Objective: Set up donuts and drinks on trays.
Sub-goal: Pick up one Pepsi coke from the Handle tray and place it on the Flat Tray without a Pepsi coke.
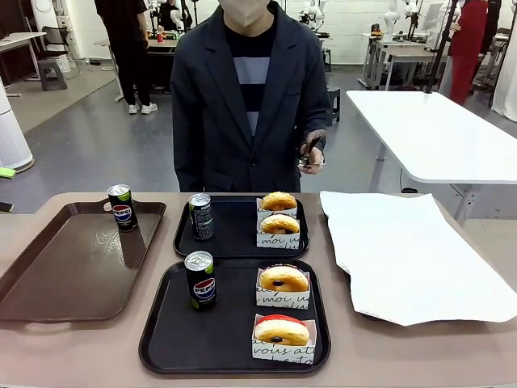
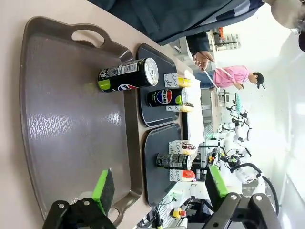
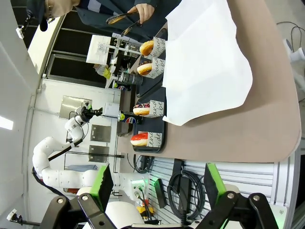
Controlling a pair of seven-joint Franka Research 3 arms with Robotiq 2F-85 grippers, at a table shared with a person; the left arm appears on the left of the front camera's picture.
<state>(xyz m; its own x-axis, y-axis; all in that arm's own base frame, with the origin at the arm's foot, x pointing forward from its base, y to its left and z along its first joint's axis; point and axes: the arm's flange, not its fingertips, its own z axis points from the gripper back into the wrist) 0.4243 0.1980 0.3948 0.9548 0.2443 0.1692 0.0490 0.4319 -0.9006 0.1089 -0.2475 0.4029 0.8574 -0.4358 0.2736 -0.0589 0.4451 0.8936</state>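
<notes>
Black plastic, two trays of it, lies in front of me on the table: the near tray (image 1: pixel 161 339) and the far tray (image 1: pixel 234 234), one just behind the other. Each carries one can and two donuts. On the near tray a Pepsi can (image 1: pixel 200 280) stands upright at its left, and to the right sit a donut with a dark centre (image 1: pixel 283 280) and, closer to me, a red-glazed donut (image 1: pixel 281 330), both in white paper sleeves with black script. On the far tray a second can (image 1: pixel 200 217) stands at the left, with two plain golden donuts (image 1: pixel 279 213) in sleeves at the right, one behind the other.

To my left is the longer brown tray (image 1: pixel 73 275), and a third can (image 1: pixel 122 208) stands upright near its far edge. To my right a large white sheet of paper (image 1: pixel 404 250) covers something dark on the table.

A person in a dark jacket (image 1: pixel 242 105) stands at the far side, one hand (image 1: pixel 312 153) holding tongs above the table.

My left gripper (image 2: pixel 157 191) hangs just outside the table's front edge, short of the brown tray, with its green pads spread wide and nothing between them. My right gripper (image 3: pixel 157 188) is off past the table's edge, fingers also wide apart and empty
</notes>
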